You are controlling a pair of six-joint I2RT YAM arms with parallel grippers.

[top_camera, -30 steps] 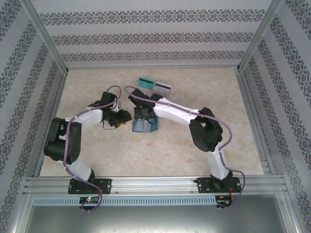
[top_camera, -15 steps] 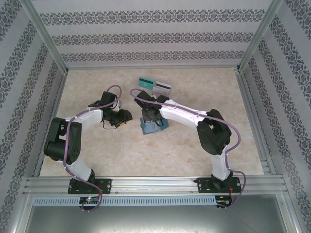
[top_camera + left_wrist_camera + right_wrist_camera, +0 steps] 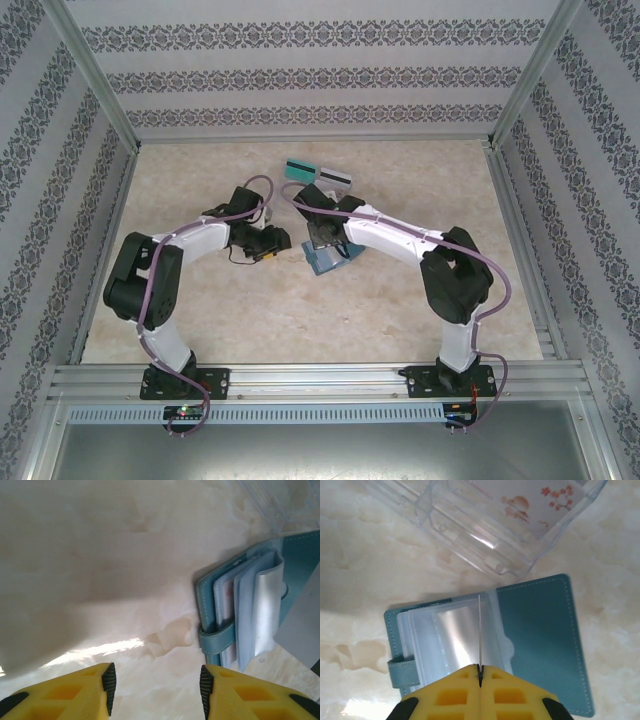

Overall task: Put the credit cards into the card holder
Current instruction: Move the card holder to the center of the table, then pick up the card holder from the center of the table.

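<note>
Tabletop (image 3: 200,330): glossy pale marble-look sheet, blotched beige, with patterned wallpaper walls (image 3: 60,150) around it.
Left gripper (image 3: 155,682): at 9 o'clock of the holder. Blocky yellow fingers with ribbed black pads are spread apart, nothing between them.
Card holder (image 3: 540,630): one, at table centre. Teal stitched leather-look, lying open flat, with glossy clear sleeves fanned inside and a strap tab at its 8 o'clock corner.
Right gripper (image 3: 480,672): yellow fingers pinched tight on one thin card (image 3: 479,630), seen edge-on over the sleeves.
Clear tray (image 3: 470,520): rigid see-through plastic with moulded compartments, at 12 o'clock of the holder. A pale blossom card (image 3: 545,500) with red print lies inside.
Credit cards: overhead, two lie side by side at the table's 12 o'clock, a teal card (image 3: 299,168) and a pale card (image 3: 335,178), each dark-striped.
</note>
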